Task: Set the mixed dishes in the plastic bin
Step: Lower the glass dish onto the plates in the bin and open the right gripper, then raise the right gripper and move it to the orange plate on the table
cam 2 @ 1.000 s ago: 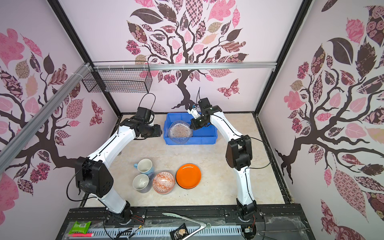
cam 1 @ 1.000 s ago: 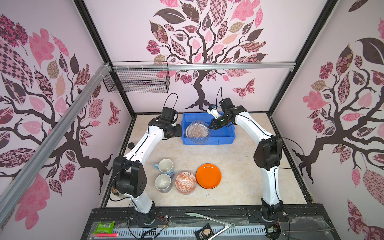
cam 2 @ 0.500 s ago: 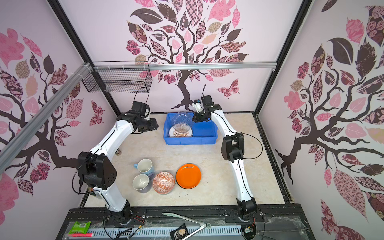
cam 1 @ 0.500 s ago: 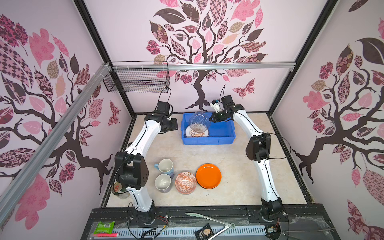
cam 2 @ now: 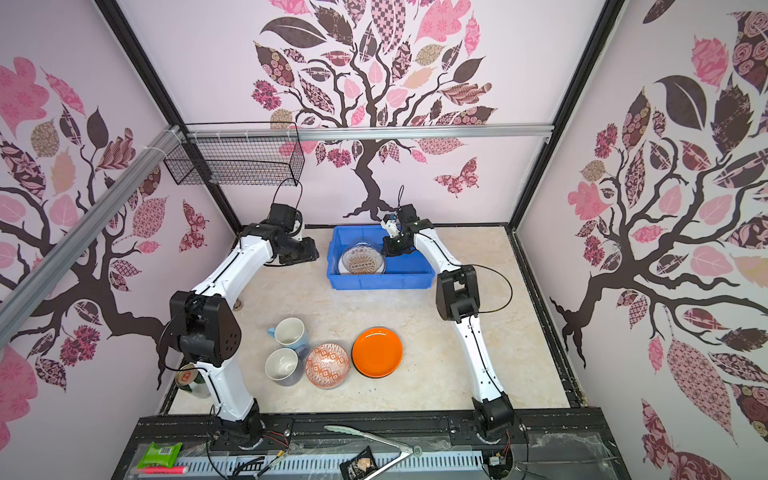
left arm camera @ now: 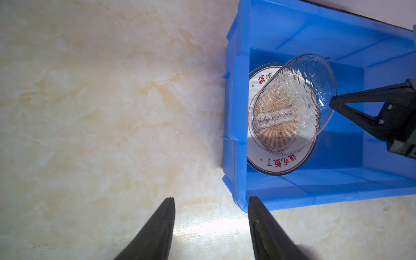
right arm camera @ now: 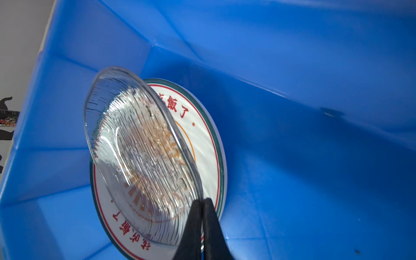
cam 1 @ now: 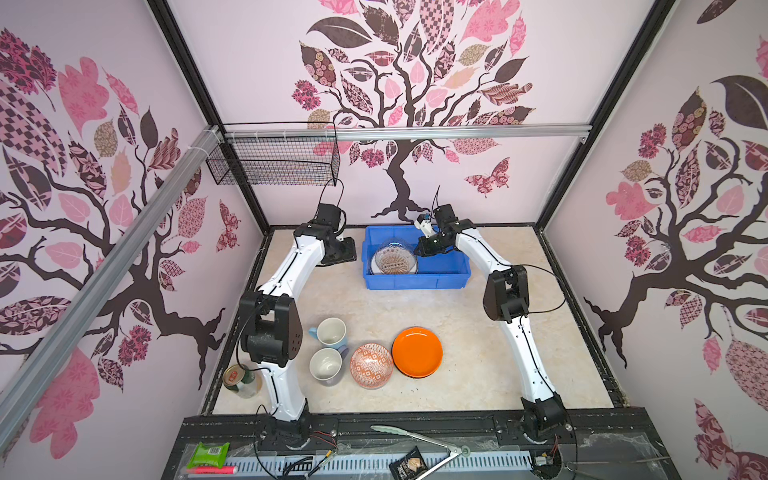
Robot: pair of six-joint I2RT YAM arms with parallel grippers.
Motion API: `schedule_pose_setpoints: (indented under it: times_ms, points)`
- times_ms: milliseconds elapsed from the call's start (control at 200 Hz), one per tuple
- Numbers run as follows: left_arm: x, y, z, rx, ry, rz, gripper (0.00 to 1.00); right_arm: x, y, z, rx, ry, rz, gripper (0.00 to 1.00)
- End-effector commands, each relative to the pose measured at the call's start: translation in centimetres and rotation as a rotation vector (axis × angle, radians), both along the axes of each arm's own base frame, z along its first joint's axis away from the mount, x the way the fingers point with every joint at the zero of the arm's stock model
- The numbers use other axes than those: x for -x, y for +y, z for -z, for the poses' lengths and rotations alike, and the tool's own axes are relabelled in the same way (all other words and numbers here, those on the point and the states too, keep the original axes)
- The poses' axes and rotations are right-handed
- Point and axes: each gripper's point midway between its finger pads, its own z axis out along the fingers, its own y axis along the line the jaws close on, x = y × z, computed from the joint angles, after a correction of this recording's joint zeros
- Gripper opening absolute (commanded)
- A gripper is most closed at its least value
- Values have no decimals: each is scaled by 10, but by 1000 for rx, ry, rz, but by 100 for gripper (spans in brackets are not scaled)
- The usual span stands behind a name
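Observation:
The plastic bin [cam 1: 415, 284] [cam 2: 382, 280] is a blue tub at the back of the table. A white plate with a dark-green rim [left arm camera: 281, 166] [right arm camera: 202, 126] lies flat inside it. My right gripper [cam 1: 417, 249] [right arm camera: 202, 200] is shut on the rim of a clear ribbed glass plate [cam 1: 395, 259] [left arm camera: 292, 105] [right arm camera: 139, 146]. It holds that plate tilted just above the white one, and an orange sunburst shows through the glass. My left gripper [cam 1: 345, 253] [left arm camera: 210, 199] is open and empty outside the bin's left wall. A pale-blue mug, a greyish mug, a patterned bowl [cam 1: 371, 365] and an orange plate [cam 1: 417, 351] stand near the front.
A green can [cam 1: 239, 378] stands at the front left by the left arm's base. A black wire basket [cam 1: 274, 160] hangs on the back wall. Tongs [cam 1: 415, 436] and small packets lie on the front ledge.
The right gripper swung the glass plate up on edge, then lowered it, tilted, over the white plate. The left gripper stayed outside the bin's left wall.

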Motion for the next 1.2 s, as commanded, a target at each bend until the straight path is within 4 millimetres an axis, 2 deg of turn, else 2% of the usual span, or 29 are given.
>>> schedule_pose_setpoints:
  times_ms: [0, 205, 355, 505, 620, 790, 820, 830, 845, 940, 1030, 1130, 1195]
  points:
    - [-8, 0, -12, 8, -29, 14, 56, 2, 6, 24, 15, 25, -12, 3]
    - [-5, 2, -7, 10, -13, 10, 56, 8, 8, 35, 32, 47, -22, 14]
    - [-3, 2, -5, 15, -9, 5, 56, 8, 6, 34, 41, 39, -25, 25]
    - [1, 3, -7, 21, -13, 0, 56, 7, 3, 27, 61, 19, -24, 26]
    - [3, 2, -10, 35, -23, -5, 56, 4, -2, 7, 82, -32, -22, 28]
    - [10, 1, -12, 44, -30, -2, 56, -1, -15, -41, 124, -141, -6, 32]
    - [11, 1, -12, 46, -29, 0, 56, -1, -19, -44, 132, -150, -2, 33]
    - [12, 1, -12, 47, -29, 1, 56, 0, -20, -59, 126, -173, -1, 34]
    - [13, 0, -12, 47, -28, 1, 56, 0, -22, -67, 126, -186, 3, 34]
    - [19, -2, -14, 57, -37, 8, 56, 6, -32, -96, 130, -230, 15, 38]
    - [26, -7, -13, 60, -45, 18, 57, 18, -41, -122, 138, -261, 14, 40]
    - [34, -18, -11, 52, -49, 46, 57, 39, -46, -141, 132, -270, 2, 43]
    - [40, -29, -8, 35, -45, 76, 57, 59, -49, -139, 129, -240, -14, 44]
